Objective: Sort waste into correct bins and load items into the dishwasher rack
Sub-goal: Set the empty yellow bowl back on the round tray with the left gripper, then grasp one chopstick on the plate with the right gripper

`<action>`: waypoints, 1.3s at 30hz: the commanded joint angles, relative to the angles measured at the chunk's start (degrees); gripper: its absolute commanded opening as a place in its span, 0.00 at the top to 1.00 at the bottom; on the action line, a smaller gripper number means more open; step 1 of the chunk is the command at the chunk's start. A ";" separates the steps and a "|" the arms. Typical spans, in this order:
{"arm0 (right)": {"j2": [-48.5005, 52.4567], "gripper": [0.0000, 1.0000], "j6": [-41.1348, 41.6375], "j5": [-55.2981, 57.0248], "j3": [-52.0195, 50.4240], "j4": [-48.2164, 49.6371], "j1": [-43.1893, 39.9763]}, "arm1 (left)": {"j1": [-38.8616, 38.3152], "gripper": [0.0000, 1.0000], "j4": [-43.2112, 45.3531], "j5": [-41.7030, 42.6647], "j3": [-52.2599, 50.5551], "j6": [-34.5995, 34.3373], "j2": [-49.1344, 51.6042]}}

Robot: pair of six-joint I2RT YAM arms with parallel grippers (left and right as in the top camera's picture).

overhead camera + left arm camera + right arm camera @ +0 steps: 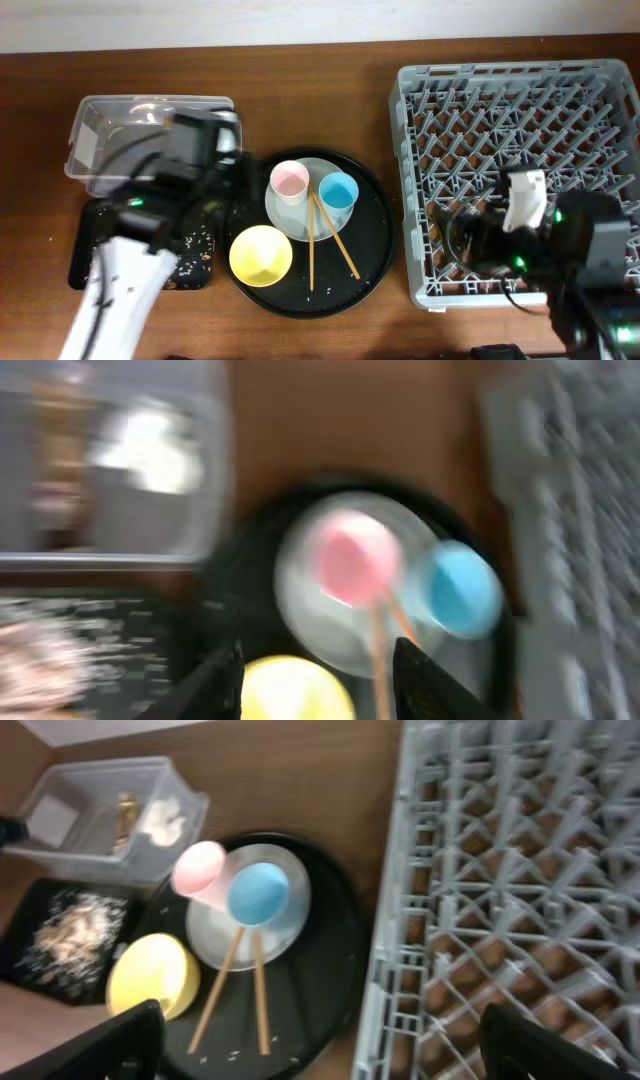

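the left gripper hangs over the left part of the large round black tray. its two dark fingers stand apart. the left wrist view is badly smeared, so the gap between them seems empty, though that is hard to tell. the right gripper hovers over the front left part of the large square light-grey plastic dishwasher rack, its fingers spread wide with nothing in them.

the pale grey-green round plate lies on the round tray toward its back. the small pink cup and the small blue cup stand upright on the plate, side by side, pink to the left. the two thin wooden chopsticks rest with their far ends on the plate between the cups and their near ends on the tray floor, splaying apart toward the front. the yellow bowl sits upright on the round tray just beside the plate's front left edge.

left of the round tray, the clear plastic rectangular tub holds the crumpled white paper napkin and the brown-gold snack wrapper, close together. in front of the tub lies the shallow black rectangular tray, with the brownish food scraps and crumbs scattered across its floor. in the overhead view the left arm crosses over part of both bins.
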 commanded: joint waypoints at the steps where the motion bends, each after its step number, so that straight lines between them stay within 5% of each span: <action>1: 5.57 0.14 -1.46 -8.46 1.55 -1.68 -0.20 | 11.50 0.47 -0.55 -2.95 1.18 0.48 -2.45; 3: 10.32 0.28 -5.44 -7.98 1.44 -3.93 1.64 | 18.03 0.05 -1.66 -2.93 1.16 0.46 -2.38; 4: 12.83 0.36 -7.08 -7.96 1.44 -4.35 3.58 | 20.00 0.01 -2.86 -2.95 1.16 0.48 -2.38; 9: 25.42 0.49 -6.54 3.58 1.44 -3.50 19.98 | 20.98 0.07 -4.31 -1.97 1.16 0.48 -2.32; 13: 33.11 0.48 -2.34 7.02 1.44 -0.59 27.19 | 20.65 0.20 -8.04 7.04 0.94 1.99 -2.27; 17: 40.81 0.47 -0.94 7.08 1.44 3.13 32.37 | 17.77 0.20 -11.98 8.59 0.72 4.87 -2.27; 39: 50.18 0.51 -0.96 11.98 -1.79 10.99 36.87 | 15.82 0.20 -12.09 8.48 0.72 4.85 -2.27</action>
